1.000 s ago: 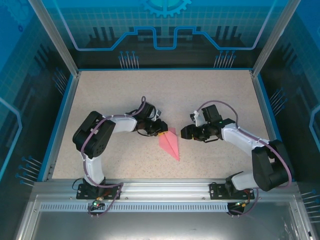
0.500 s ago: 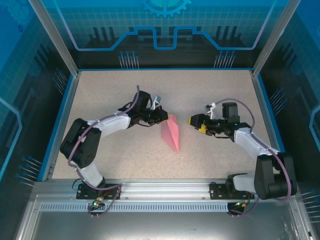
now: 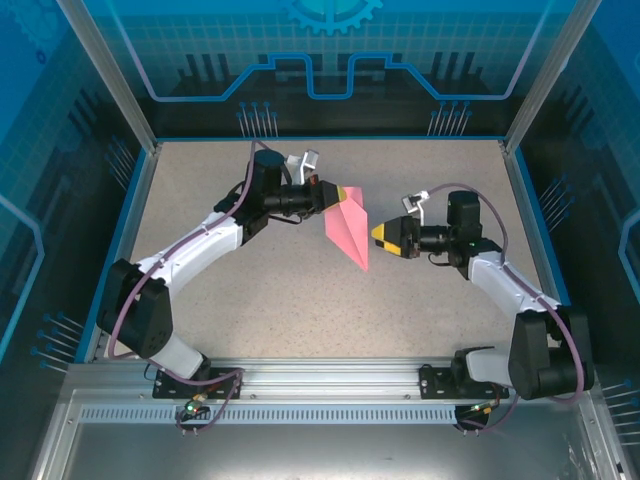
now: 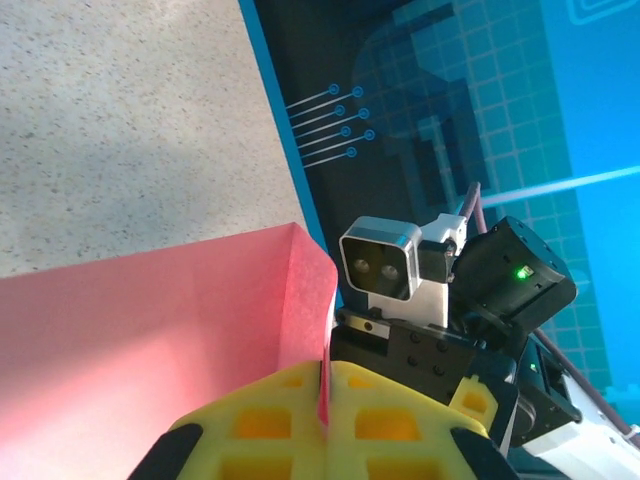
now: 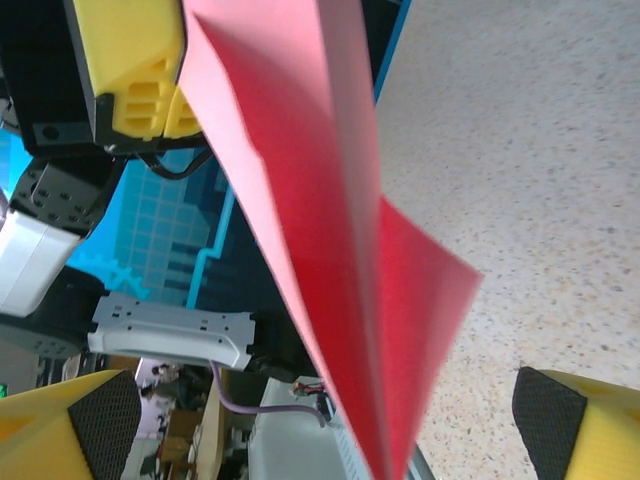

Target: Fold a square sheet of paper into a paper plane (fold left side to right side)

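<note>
The square sheet of paper is folded into a slim pink-red paper plane [image 3: 348,234], held off the table with its point down toward the front. My left gripper [image 3: 338,193] is shut on its upper back edge. In the left wrist view the yellow pads [image 4: 270,420] pinch the paper edge [image 4: 323,395], and the pink plane [image 4: 150,320] spreads out to the left. My right gripper [image 3: 377,237] stands open just right of the plane and points at it. In the right wrist view the plane [image 5: 330,230] hangs between the wide-apart fingertips [image 5: 100,420], touching neither.
The speckled table [image 3: 250,300] has a blue rim [image 3: 128,230] and dark and blue printed enclosure walls around it. The right arm's wrist camera [image 4: 380,260] faces my left gripper from close by. The aluminium base rail [image 3: 330,375] runs along the near edge.
My left gripper has shut on the plane, then lifted it off the table and carried it toward the back. The right gripper opened wide and rose.
</note>
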